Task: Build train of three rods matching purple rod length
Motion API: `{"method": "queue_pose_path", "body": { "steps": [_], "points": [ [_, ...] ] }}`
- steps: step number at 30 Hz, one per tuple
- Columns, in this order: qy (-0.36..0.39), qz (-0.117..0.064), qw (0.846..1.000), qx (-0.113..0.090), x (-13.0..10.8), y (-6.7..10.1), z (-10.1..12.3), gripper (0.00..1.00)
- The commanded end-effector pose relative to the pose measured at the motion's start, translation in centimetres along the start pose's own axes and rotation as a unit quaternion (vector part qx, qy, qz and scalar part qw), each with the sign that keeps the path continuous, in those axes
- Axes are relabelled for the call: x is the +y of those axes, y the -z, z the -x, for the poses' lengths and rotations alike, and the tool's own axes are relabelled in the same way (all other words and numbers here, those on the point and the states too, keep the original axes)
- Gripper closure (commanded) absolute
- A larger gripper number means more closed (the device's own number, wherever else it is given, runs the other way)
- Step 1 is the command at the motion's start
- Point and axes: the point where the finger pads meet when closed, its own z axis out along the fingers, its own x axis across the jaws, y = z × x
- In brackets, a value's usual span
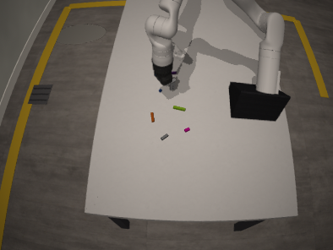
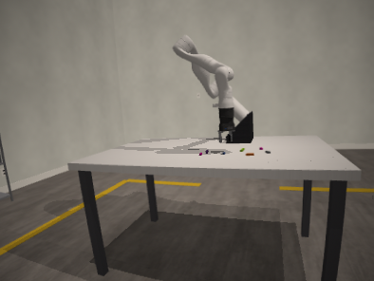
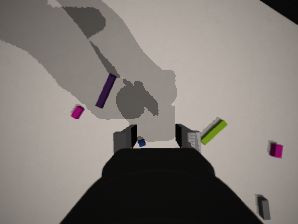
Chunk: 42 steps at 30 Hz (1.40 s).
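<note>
My gripper [image 1: 167, 84] hangs open and empty, low over the far part of the white table. In the wrist view the small blue rod [image 3: 142, 143] lies on the table between my fingers, close to the left one; it also shows in the top view [image 1: 161, 89]. The purple rod [image 3: 105, 90] lies beyond the fingers, in the arm's shadow, with a magenta rod [image 3: 77, 111] to its left. The lime rod [image 3: 214, 131] lies just right of the right finger. A second magenta rod [image 3: 275, 149] and the grey rod [image 3: 263, 206] lie further right. The orange rod [image 1: 152, 116] lies apart.
A black box [image 1: 258, 101] at the arm's base stands on the table's right side. In the top view the lime rod [image 1: 179, 108], magenta rod [image 1: 187, 129] and grey rod [image 1: 165, 137] lie spread out nearer the table's middle.
</note>
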Motion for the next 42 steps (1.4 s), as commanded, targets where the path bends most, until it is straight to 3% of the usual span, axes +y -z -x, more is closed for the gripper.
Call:
{"method": "queue_pose_path", "body": {
  "steps": [1, 7, 9, 23, 35, 42],
  "points": [
    [0.040, -0.001, 0.999, 0.004, -0.5, 0.0, 0.4, 0.00],
    [0.158, 0.002, 0.987, 0.002, -1.0, 0.0, 1.0, 0.00],
    [0.158, 0.002, 0.987, 0.002, -1.0, 0.0, 1.0, 0.00],
    [0.362, 0.008, 0.932, -0.005, -1.3, 0.2, 2.1, 0.00],
    [0.433, 0.010, 0.901, -0.009, -1.3, 0.3, 2.5, 0.00],
    [0.450, 0.011, 0.893, -0.011, -1.2, 0.4, 2.6, 0.00]
  ]
}}
